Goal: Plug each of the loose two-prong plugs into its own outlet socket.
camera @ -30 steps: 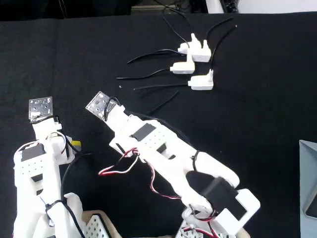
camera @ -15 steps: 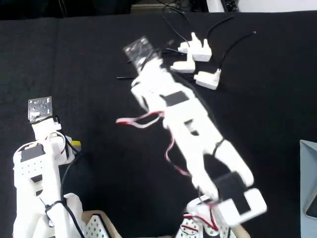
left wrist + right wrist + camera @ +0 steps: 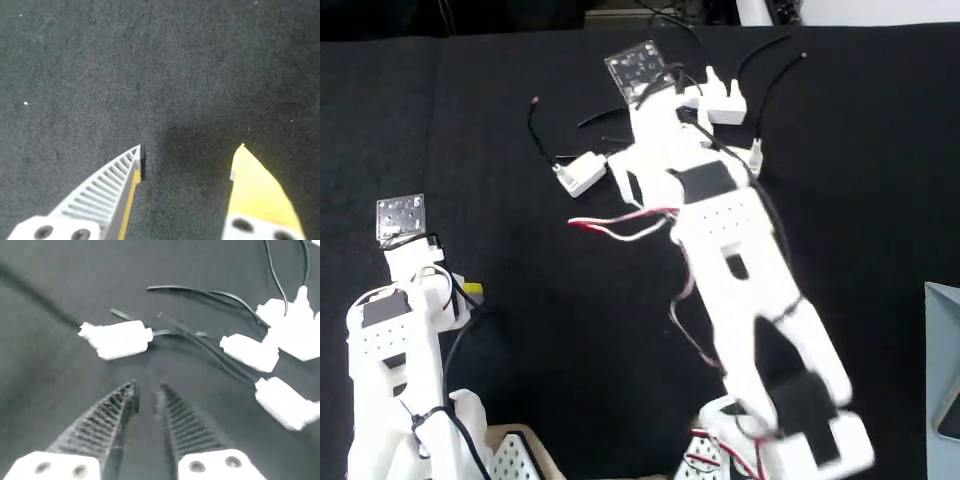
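Your right arm [image 3: 720,230] is stretched out across the black cloth table [image 3: 460,110] to its far side, where the white plug pieces lie. In its wrist view the right gripper [image 3: 147,391] hangs well above the cloth with its 2 ribbed fingers [image 3: 107,420] a narrow gap apart and nothing between them.

Just beyond those fingertips lies the lone white plug [image 3: 117,339], flat on the cloth and clear of the gripper. From above you see that same lone white plug [image 3: 582,172] just beside the arm, with its black cord [image 3: 533,125] curling away toward the far edge.

On the arm's other side sits the joined white pair [image 3: 720,100], 2 white bodies pressed together with cords running off behind them. The wrist view shows that pair [image 3: 295,327] too, with 2 more single white pieces near it: the middle piece [image 3: 249,353] and the nearest piece [image 3: 285,402], each apart from the others. You cannot tell from these views which bodies are plugs and which are sockets.

Your left arm [image 3: 395,340] stays at the near left of the table, well apart from all the plugs. The left gripper [image 3: 190,157] is spread wide over bare cloth, holding nothing.
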